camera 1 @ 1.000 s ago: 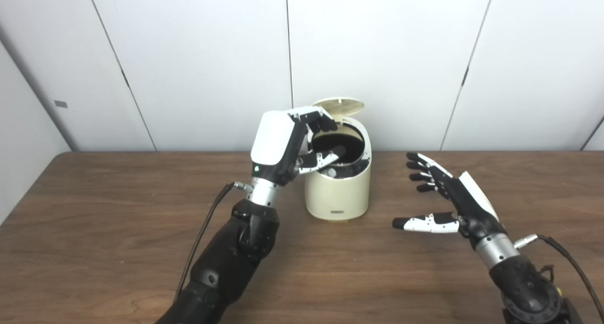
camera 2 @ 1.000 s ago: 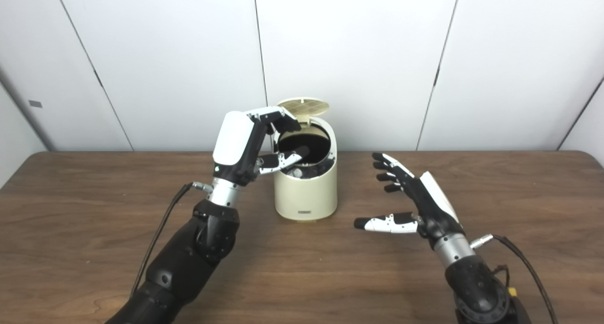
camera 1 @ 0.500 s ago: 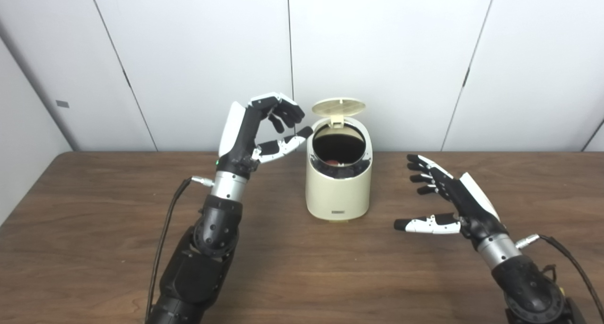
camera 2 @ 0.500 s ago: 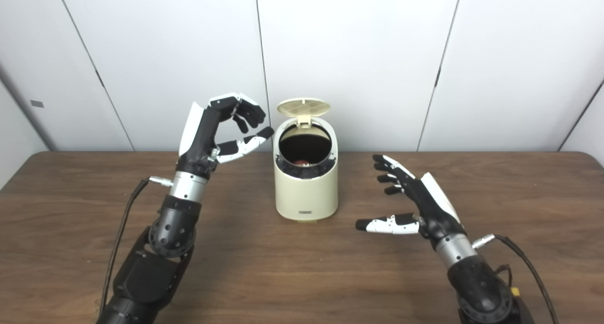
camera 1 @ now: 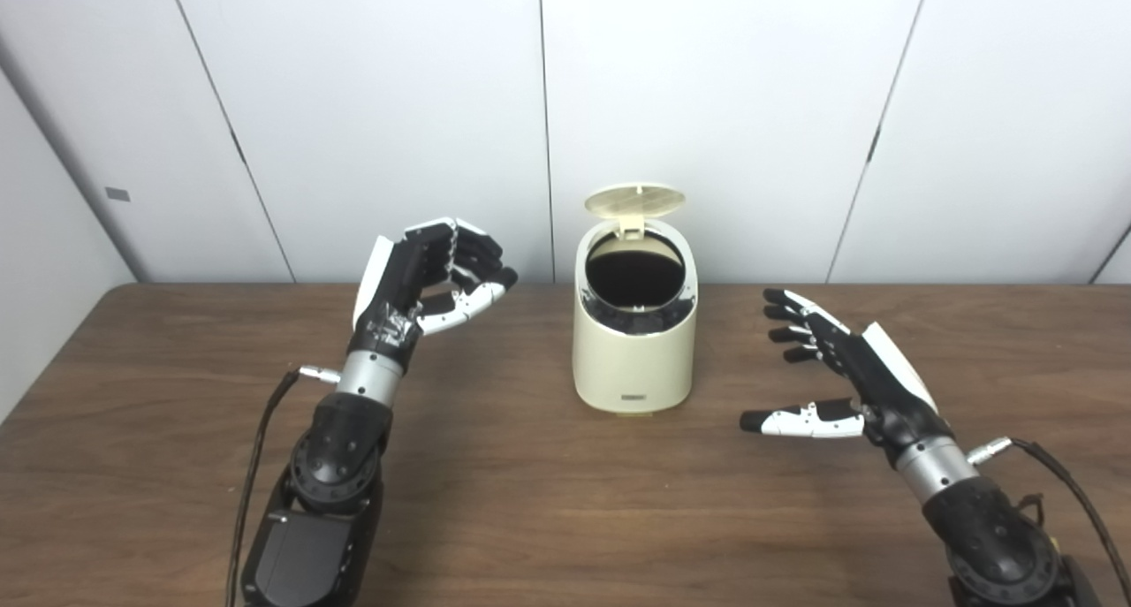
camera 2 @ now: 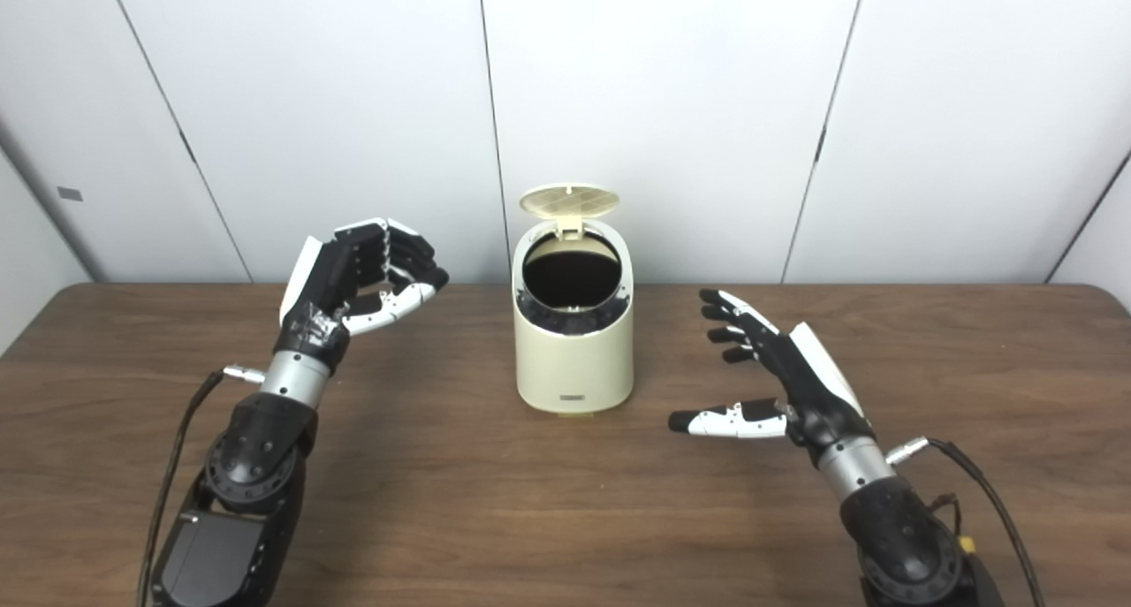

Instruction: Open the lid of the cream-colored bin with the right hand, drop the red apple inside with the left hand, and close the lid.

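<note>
The bin [camera 1: 633,351] stood with its lid [camera 1: 634,199] up. The left hand [camera 1: 422,277] hung curled, seemingly empty; the right hand [camera 1: 839,373] was spread wide.

Nothing readable anywhere, honestly. Closest candidate: a small dark label [camera 1: 630,398] low on the front of the cream bin [camera 1: 632,360], but way too tiny and blurry to make out any letters or brand. Also a little grey tag [camera 1: 117,194] on the wall panel at far left, blank as far as can be told. No numbers, logos or signs legible on anything else.
</note>
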